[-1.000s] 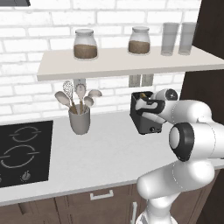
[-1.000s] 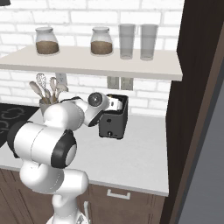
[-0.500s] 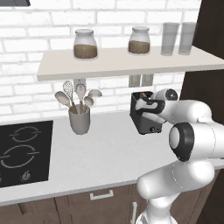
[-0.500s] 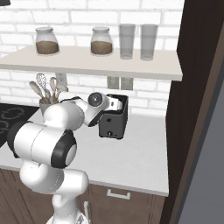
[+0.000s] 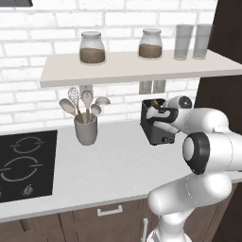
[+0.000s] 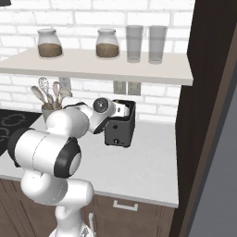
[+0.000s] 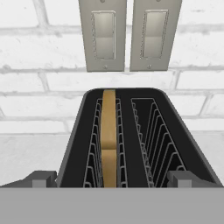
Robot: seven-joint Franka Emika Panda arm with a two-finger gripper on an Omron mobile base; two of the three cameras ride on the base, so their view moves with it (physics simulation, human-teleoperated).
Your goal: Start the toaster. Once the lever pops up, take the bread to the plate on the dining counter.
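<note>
The black toaster (image 5: pixel 159 130) (image 6: pixel 121 128) stands on the pale worktop by the brick wall, below the shelf. In the hand view I look down into its two slots (image 7: pixel 151 131). The bread (image 7: pixel 108 131), a thin brown slice, stands on edge in the left slot, and its top edge peeks out (image 5: pixel 154 102). My gripper (image 7: pixel 111 179) (image 5: pixel 154 113) (image 6: pixel 127 109) hovers over the toaster's near end, open, with one fingertip (image 7: pixel 41 178) on each side of the toaster's width and nothing held. The plate and the dining counter are out of view.
A grey utensil holder (image 5: pixel 86 128) with spoons stands left of the toaster, and the black hob (image 5: pixel 23 163) lies further left. The shelf (image 5: pixel 132 68) with jars and glasses hangs close above. Two light switches (image 7: pixel 127 37) are behind the toaster. A tall dark cabinet (image 6: pixel 208 102) bounds the right.
</note>
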